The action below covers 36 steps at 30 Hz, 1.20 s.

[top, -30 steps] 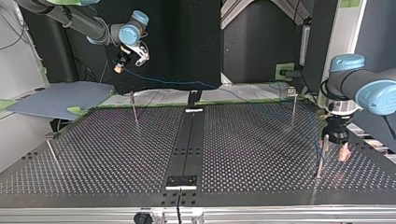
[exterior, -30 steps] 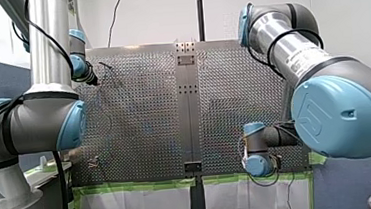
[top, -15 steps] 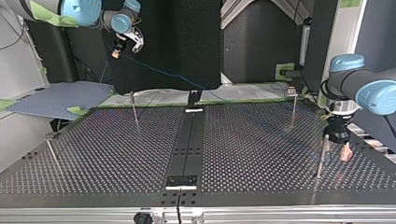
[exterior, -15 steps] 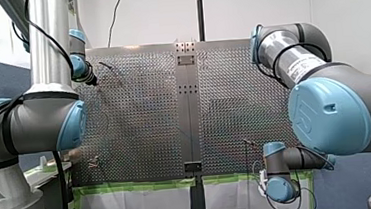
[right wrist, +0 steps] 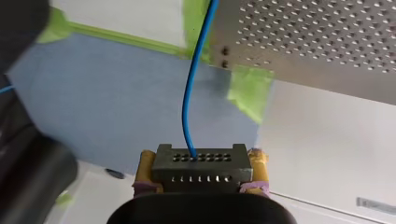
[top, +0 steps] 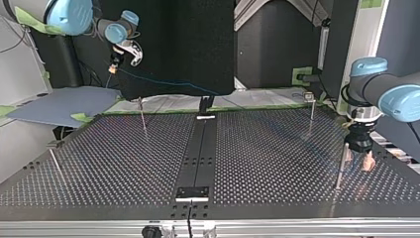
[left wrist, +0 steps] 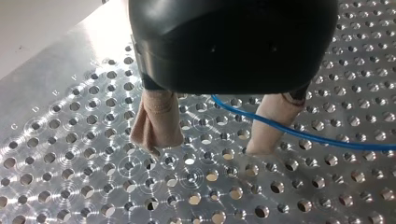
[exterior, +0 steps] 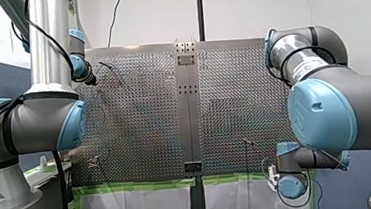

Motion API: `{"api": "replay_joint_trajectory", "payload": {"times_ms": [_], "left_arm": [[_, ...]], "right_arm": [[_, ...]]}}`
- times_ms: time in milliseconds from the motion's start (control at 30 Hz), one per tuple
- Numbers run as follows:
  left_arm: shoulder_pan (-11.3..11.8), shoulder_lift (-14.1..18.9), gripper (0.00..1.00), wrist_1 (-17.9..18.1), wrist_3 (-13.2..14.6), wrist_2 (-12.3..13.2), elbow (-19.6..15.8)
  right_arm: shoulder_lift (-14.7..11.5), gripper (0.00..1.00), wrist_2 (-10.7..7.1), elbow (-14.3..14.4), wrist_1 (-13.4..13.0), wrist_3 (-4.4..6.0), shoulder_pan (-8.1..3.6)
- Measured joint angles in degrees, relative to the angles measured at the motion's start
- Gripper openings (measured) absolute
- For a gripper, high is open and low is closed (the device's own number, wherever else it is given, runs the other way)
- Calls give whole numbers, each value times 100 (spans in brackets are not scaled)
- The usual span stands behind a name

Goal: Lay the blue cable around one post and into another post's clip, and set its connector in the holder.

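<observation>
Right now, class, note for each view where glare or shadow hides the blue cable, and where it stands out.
Top view: the cable shows thinly against the dark backdrop, faint over the table. Front view: table glare swallows it. Left wrist view: the table glints, yet it reads clearly. Right wrist view: plain against the sheet, down to the connector.

Front view: camera behind and above the shoulders, facing along the reach. Both upper arms sit near the lens, the perforated table [exterior: 139,118] well beyond. Top view: low, across the table, facing the arms. Both views share the table and its dark centre strip [top: 198,153]. Left wrist view: very near the holes, past the left gripper [left wrist: 209,143]. Right wrist view: along the right gripper [right wrist: 201,161] and connector [right wrist: 198,175], toward the table's edge and green tape [right wrist: 250,91].
</observation>
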Motion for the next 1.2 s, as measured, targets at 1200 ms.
{"api": "replay_joint_trajectory", "payload": {"times_ms": [1200], "left_arm": [[-83,1,100,-12,102,-11,0]], "right_arm": [[-787,0,-1913,-351,386,219,-214]]}}
